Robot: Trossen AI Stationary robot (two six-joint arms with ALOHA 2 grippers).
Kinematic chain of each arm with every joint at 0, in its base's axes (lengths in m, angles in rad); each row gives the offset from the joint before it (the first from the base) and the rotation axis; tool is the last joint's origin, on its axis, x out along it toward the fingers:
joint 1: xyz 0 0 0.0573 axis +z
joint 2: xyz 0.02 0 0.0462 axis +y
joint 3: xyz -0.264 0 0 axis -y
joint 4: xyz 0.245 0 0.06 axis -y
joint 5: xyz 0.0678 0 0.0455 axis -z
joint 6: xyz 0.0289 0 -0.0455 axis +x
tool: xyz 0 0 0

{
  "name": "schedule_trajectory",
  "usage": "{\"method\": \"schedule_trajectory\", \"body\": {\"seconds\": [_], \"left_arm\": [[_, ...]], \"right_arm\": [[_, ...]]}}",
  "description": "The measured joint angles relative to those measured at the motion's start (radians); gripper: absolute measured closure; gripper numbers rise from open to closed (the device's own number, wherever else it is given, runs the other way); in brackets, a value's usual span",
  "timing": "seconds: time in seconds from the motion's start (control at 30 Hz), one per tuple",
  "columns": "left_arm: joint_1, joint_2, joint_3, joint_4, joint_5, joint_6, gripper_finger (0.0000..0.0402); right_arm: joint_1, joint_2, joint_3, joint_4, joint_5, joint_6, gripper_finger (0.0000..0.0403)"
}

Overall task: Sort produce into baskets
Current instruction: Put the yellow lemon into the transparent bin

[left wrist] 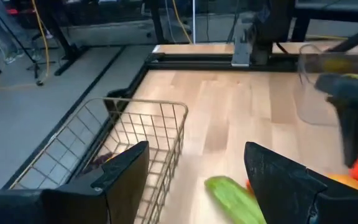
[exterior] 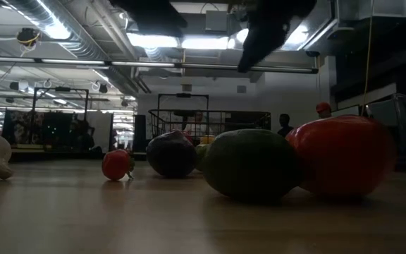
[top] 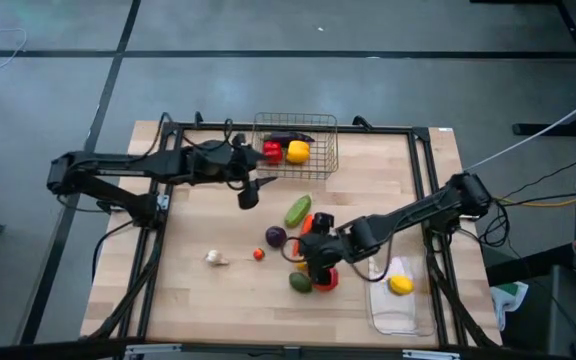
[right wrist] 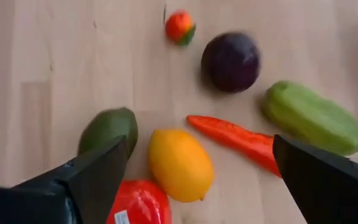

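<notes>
The wire basket [top: 296, 145] stands at the table's far middle and holds red, yellow and purple produce. The clear tray [top: 400, 300] at the near right holds a yellow piece [top: 400, 284]. Loose produce lies mid-table: a green cucumber [top: 297, 210], a purple ball [right wrist: 230, 61], a small red piece [right wrist: 179, 27], a red chili [right wrist: 235, 140], a yellow lemon [right wrist: 180, 163], an avocado [right wrist: 109, 129], a red pepper [right wrist: 140, 204] and a whitish bulb [top: 216, 258]. My left gripper [left wrist: 197, 180] hangs open beside the basket's near left corner. My right gripper [right wrist: 201, 180] hovers open above the lemon.
A dark frame [top: 423, 135] runs along the table's edges. Bare wood lies at the near left, around the whitish bulb. In the low view the avocado [exterior: 251, 164] and the red pepper [exterior: 340, 155] stand closest to the near edge.
</notes>
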Motion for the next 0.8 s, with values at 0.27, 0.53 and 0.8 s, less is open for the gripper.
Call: {"method": "schedule_trajectory", "body": {"seconds": [0.27,0.53,0.8], "left_arm": [[-0.019,-0.11,0.0,-0.179,-0.001,-0.123,0.0141],[-0.03,-0.138,0.0,-0.321,0.001,-0.227,0.0141],[-0.06,-0.136,-0.006,-0.372,0.003,-0.273,0.0141]], "right_arm": [[-0.028,0.109,0.0,-0.009,-0.073,-0.053,0.0006],[-0.073,0.177,0.0,-0.013,-0.172,-0.079,0.0006],[-0.07,0.229,0.0,-0.015,-0.189,-0.105,0.002]]}}
